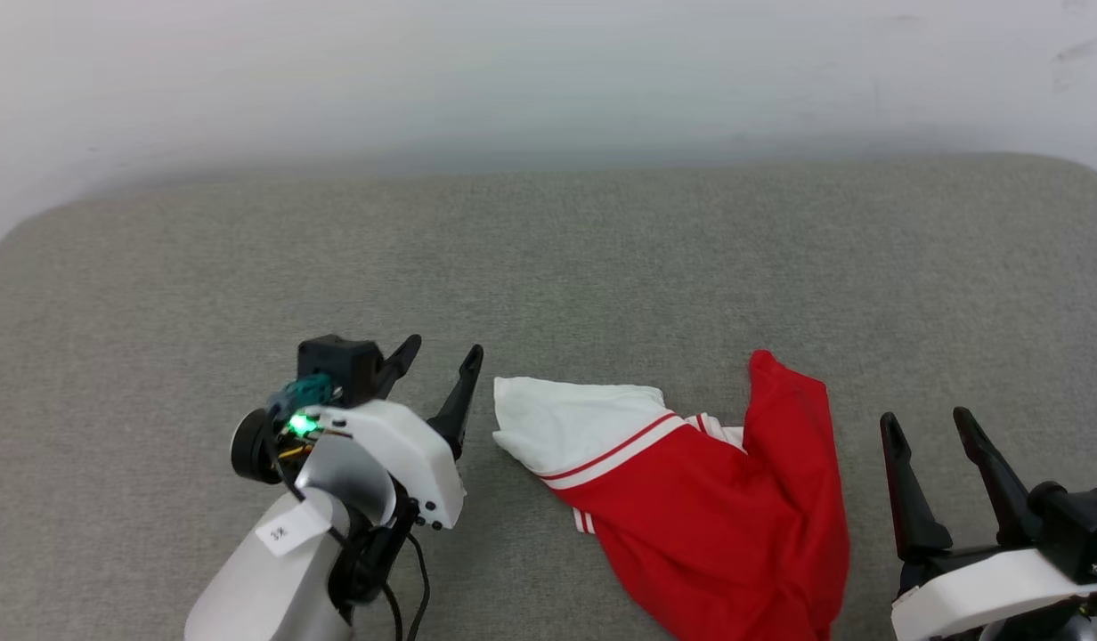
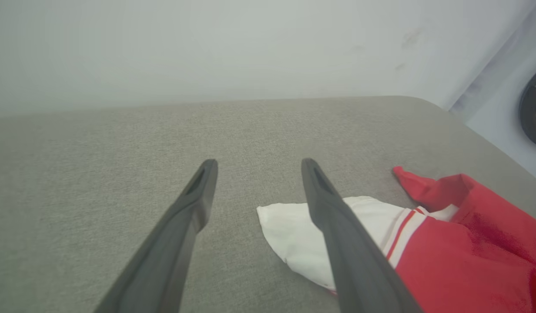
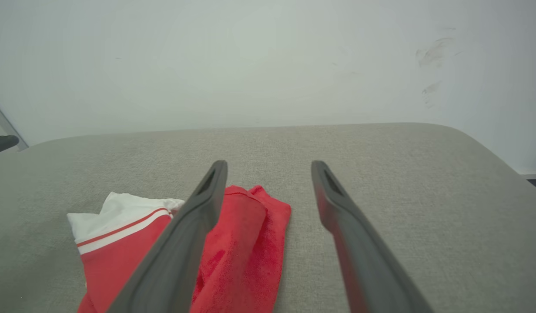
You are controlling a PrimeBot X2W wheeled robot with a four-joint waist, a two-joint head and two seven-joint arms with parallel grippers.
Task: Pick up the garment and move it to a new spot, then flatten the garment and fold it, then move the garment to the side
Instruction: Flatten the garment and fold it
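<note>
The garment point(image 1: 718, 507), a red T-shirt with a white sleeve and red-and-white stripe trim, lies crumpled near the front of the grey cushioned surface point(image 1: 548, 267), right of centre. Its white sleeve points left and a red flap is folded up on the right. My left gripper point(image 1: 437, 356) stands open just left of the white sleeve, not touching it. My right gripper point(image 1: 927, 423) is open just right of the red flap, with nothing held. The left wrist view shows the garment point(image 2: 446, 248) behind the right finger. The right wrist view shows the garment point(image 3: 246, 243) behind the left finger.
A pale wall point(image 1: 548, 80) rises behind the grey surface's far edge. The surface has rounded corners at left and right. A dark round object point(image 2: 535, 113) sits beyond the right corner in the left wrist view.
</note>
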